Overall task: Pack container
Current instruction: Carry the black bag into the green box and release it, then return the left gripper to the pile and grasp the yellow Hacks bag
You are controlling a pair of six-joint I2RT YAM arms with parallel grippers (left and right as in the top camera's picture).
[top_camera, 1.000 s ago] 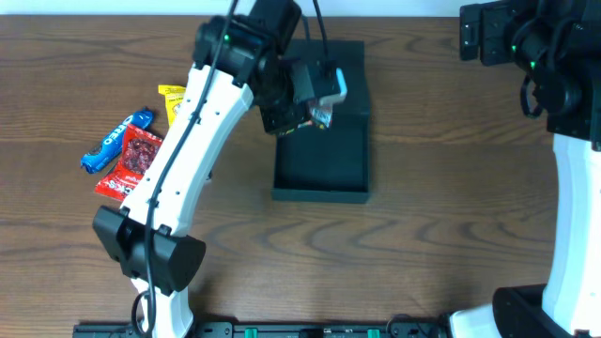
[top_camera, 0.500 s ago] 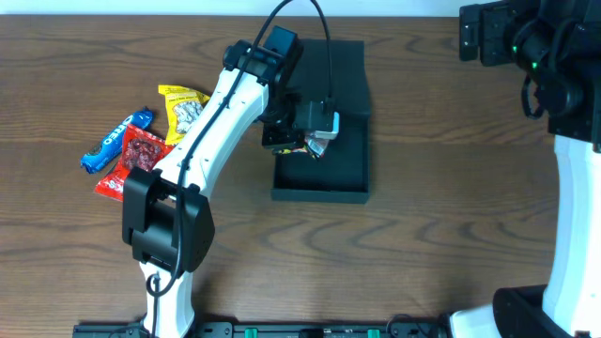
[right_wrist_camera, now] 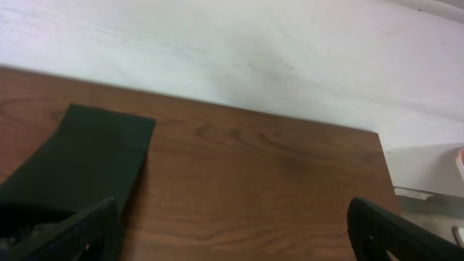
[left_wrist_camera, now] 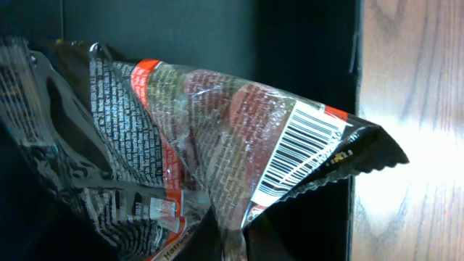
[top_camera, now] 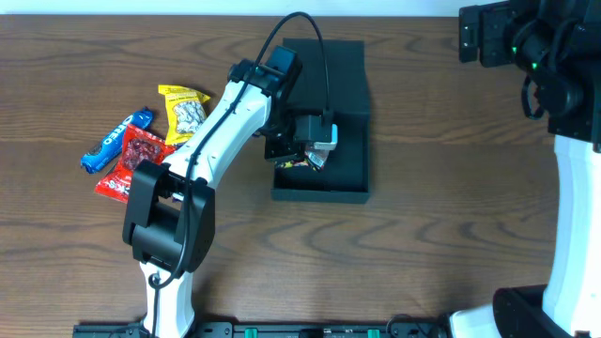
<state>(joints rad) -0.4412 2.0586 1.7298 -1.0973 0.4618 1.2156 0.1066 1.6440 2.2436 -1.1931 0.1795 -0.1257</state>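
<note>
The dark teal-black container lies open at the table's middle, its flap lid laid back behind it. My left gripper is shut on a dark snack packet with red print and a barcode. It holds the packet low inside the container's left part. In the left wrist view the packet fills the frame over the container floor. My right gripper is open and empty, raised at the table's far right; its arm shows in the overhead view.
Three snack packets lie on the table left of the container: a yellow one, a red one and a blue one. The container's flap lid also shows in the right wrist view.
My left gripper has come down and toward the front with the dark packet, lowering it into the container. The yellow packet is now uncovered. The right arm has not moved.
</note>
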